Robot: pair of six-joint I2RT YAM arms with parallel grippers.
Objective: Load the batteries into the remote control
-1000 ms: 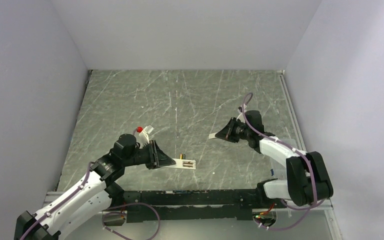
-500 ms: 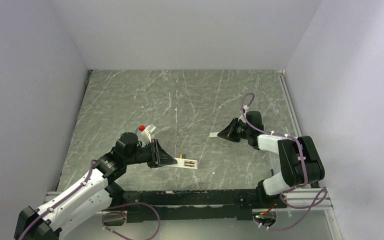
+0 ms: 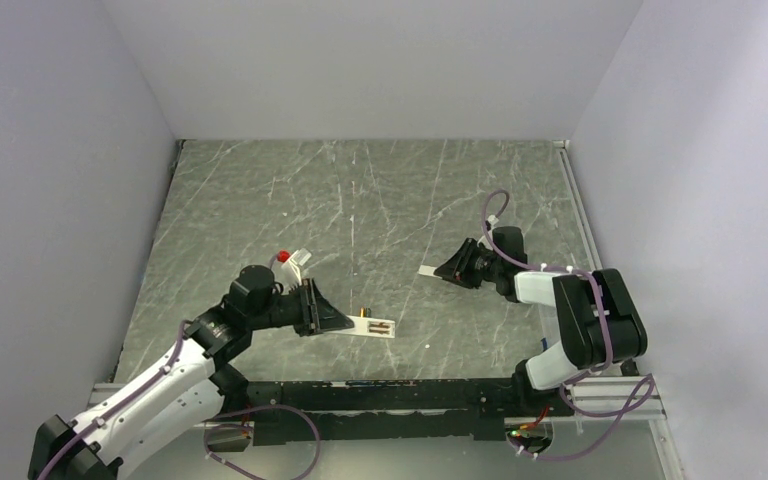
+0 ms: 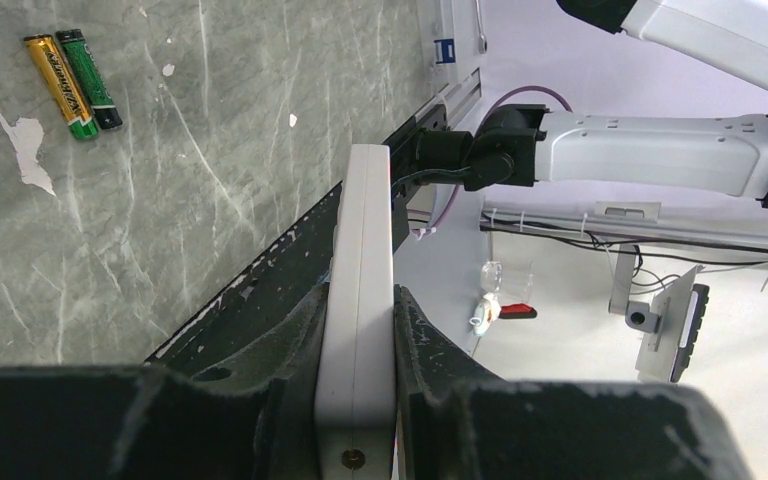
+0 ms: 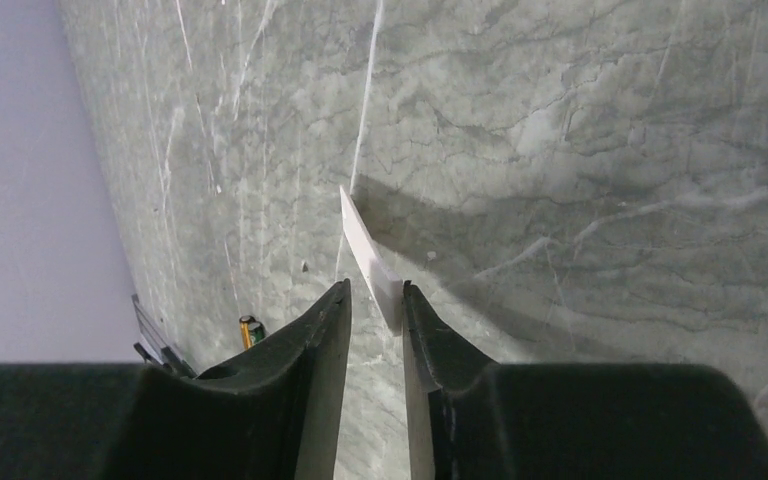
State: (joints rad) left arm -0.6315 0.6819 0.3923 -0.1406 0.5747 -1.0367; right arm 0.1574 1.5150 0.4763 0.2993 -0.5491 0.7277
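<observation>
White remote control (image 4: pixel 365 220) clamped in left pincer (image 4: pixel 360 298), batteries (image 4: pixel 72 84) beyond its tips; right pincer (image 5: pixel 375 292) parted around cover (image 5: pixel 365 250).

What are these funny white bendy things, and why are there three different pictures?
They are two robot arms bolted to a grey table. One picture looks down from above; the other two come from little cameras on the wrists. The left gripper pinches a white remote control on its edge. Two batteries lie side by side on the table. The right gripper stands slightly open around a thin, tilted white cover piece.
</observation>
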